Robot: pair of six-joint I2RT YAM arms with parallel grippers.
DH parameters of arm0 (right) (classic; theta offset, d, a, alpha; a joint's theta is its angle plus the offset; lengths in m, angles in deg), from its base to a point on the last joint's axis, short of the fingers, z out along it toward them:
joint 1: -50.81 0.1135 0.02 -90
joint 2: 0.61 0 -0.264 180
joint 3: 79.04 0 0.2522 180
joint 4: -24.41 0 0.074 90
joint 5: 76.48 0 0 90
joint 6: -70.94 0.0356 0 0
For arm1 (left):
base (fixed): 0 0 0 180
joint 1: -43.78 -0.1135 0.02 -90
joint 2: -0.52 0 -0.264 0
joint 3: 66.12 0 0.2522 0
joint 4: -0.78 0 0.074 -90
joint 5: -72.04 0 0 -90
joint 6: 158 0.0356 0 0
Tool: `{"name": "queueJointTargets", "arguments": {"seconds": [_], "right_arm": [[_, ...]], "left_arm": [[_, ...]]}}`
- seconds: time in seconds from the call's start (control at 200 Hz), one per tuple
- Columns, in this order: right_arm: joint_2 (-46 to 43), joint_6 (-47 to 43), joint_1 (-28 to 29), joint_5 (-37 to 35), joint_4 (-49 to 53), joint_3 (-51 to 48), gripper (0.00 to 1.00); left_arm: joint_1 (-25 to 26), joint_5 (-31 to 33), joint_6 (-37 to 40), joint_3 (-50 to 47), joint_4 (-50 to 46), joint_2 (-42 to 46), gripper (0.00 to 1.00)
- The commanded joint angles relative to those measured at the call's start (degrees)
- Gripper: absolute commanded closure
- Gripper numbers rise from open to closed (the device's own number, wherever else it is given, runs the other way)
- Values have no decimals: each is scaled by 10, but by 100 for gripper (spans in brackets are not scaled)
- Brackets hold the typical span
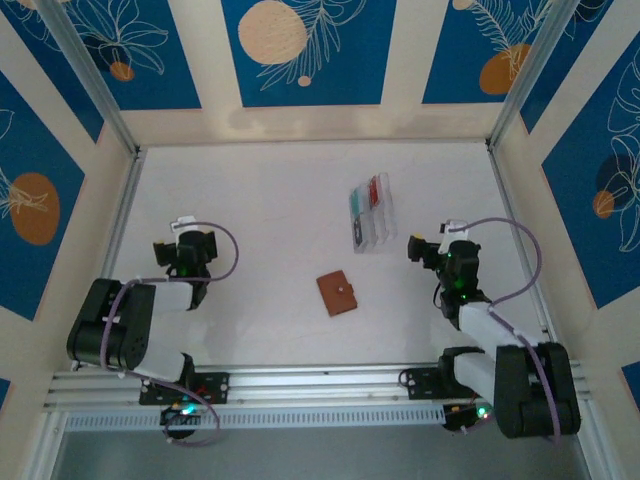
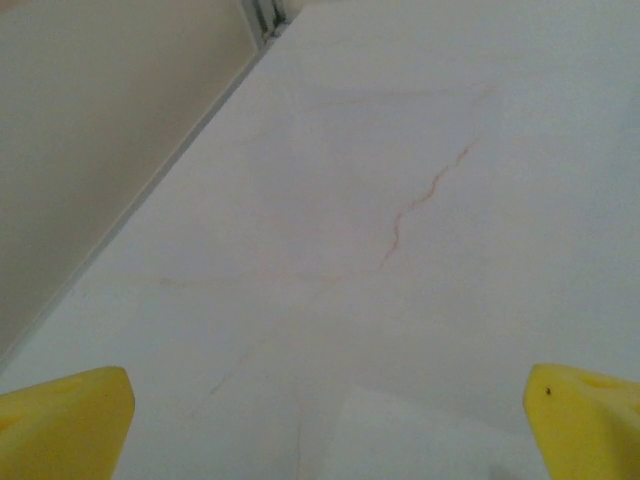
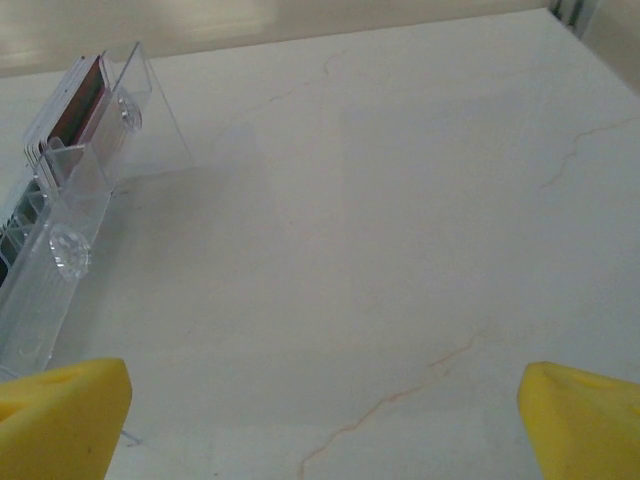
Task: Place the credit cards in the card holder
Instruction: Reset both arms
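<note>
A robot test booth: white table walled by blue-patterned panels and aluminium rails.

Card holder is brown, credit cards red and teal, bench white with brownish veins, claw pads yellow

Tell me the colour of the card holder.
The card holder is brown; it shows best in the top external view.

Both arms tucked back, jaws wide open.
The left arm bends near the left edge of the table, the right arm near its right edge; left gripper and right gripper hold nothing, yellow fingertips spread.
</note>
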Motion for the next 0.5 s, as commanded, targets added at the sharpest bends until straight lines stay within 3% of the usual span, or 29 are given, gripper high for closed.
{"name": "queueJointTargets", "arguments": {"seconds": [0.0,0.16,0.385,0.445,0.495], "right_arm": [[57,-15,-2,47,-132,8,1],[153,-21,-6,57,-128,68,1],[238,-10,-11,62,-244,47,1],[240,-11,-11,62,-211,65,1],[242,-8,-12,60,-201,73,1]], "left_arm": [[-23,-68,-1,-7,78,4,0],[-44,-174,12,-51,163,4,0],[-53,-234,21,-63,195,-20,0],[-52,-224,31,-82,319,-80,0],[-52,-222,20,-70,238,-44,0]]}}
